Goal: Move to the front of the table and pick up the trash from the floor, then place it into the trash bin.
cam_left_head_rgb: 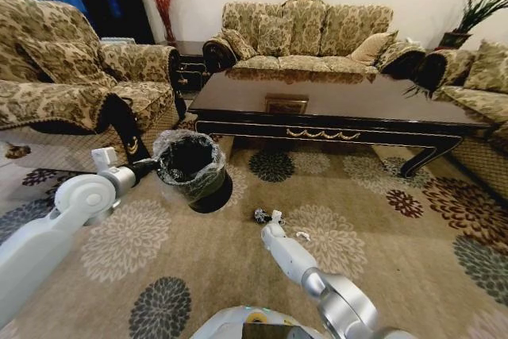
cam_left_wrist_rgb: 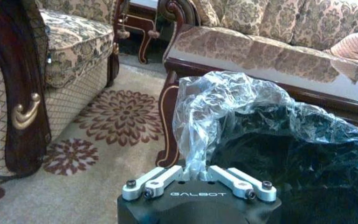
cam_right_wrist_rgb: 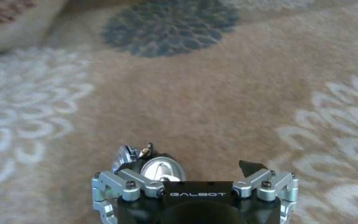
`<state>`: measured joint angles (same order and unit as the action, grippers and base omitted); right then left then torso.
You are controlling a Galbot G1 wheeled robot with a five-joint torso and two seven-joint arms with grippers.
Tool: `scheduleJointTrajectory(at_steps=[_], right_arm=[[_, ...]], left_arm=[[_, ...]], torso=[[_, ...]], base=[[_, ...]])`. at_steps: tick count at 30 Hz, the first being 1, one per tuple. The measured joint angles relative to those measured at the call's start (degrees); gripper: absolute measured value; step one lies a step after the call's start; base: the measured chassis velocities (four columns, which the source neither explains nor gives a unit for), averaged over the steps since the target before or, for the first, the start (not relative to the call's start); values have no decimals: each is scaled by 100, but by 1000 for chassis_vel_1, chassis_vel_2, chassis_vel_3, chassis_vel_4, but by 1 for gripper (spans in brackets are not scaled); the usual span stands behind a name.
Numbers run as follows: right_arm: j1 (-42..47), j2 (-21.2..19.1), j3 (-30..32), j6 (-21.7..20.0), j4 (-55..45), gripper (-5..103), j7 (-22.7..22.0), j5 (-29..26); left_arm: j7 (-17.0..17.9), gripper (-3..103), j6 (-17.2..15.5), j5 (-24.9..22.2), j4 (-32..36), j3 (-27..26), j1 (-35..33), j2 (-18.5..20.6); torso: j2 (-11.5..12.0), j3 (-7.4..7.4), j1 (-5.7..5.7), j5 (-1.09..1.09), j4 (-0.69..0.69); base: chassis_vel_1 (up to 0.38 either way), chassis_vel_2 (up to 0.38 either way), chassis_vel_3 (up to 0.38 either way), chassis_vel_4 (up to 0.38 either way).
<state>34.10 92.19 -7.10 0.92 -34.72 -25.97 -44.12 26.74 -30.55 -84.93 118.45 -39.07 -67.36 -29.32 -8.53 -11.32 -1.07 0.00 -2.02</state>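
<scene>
Your left gripper (cam_left_wrist_rgb: 197,179) has its fingers closed on the crinkly clear plastic liner (cam_left_wrist_rgb: 229,107) folded over the rim of the small round black trash bin (cam_left_head_rgb: 193,171), which stands on the patterned carpet (cam_left_head_rgb: 373,267) just off the near left corner of the long glossy dark brown coffee table (cam_left_head_rgb: 333,105). Your right gripper (cam_right_wrist_rgb: 195,175) hangs low over the carpet with its fingers spread apart, a crushed metal drink can (cam_right_wrist_rgb: 143,163) lying between them. A white crumpled paper scrap (cam_left_head_rgb: 302,236) lies just beside it on the floor.
</scene>
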Motion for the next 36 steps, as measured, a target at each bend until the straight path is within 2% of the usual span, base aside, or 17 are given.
scheduleJointTrajectory(at_steps=[5,10,19,28,33,36], right_arm=[[66,-2,-133,265,-271,100,146,20],[112,-2,-230,307,-453,100,157,-40],[115,-5,-326,410,-340,100,268,197],[132,-5,-598,513,-68,102,613,416],[61,-5,-728,670,175,97,949,607],[34,-5,-763,681,262,91,997,677]], left_arm=[[-3,4,0,11,-7,15,2,-15],[-13,4,0,12,-6,21,10,-9],[-30,4,4,6,-42,23,15,61],[-34,4,12,24,-61,108,39,72],[-36,4,13,81,-81,117,26,16],[-36,4,14,102,-91,127,21,-14]], torso=[[0,0,0,0,-1],[0,0,0,0,0],[0,0,0,0,0],[0,0,0,0,0],[0,0,0,0,0],[0,0,0,0,0]], base=[[0,0,0,0],[0,0,0,0],[0,0,0,0],[0,0,0,0],[0,0,0,0],[0,0,0,0]])
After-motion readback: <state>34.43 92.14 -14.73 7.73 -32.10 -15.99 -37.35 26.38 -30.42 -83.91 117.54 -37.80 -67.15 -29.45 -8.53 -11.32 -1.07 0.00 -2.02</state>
